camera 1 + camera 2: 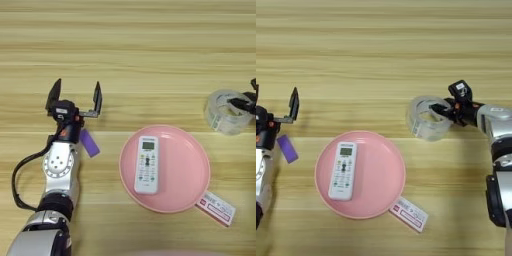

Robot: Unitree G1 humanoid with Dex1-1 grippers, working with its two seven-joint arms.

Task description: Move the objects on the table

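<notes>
Two grippers: left gripper (75, 102) jaws spread, purple block (89, 143) long axis diagonal; right gripper (442, 113) pinching tape roll (427, 119)

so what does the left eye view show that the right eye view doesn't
Only the left eye view shows both spread fingers of the left gripper and its whole forearm. Only the right eye view shows the right gripper with its arm, one finger inside the clear tape roll. Both show the purple block beside the left wrist, the white remote on the pink plate, the red-and-white card and the wooden table.
</notes>
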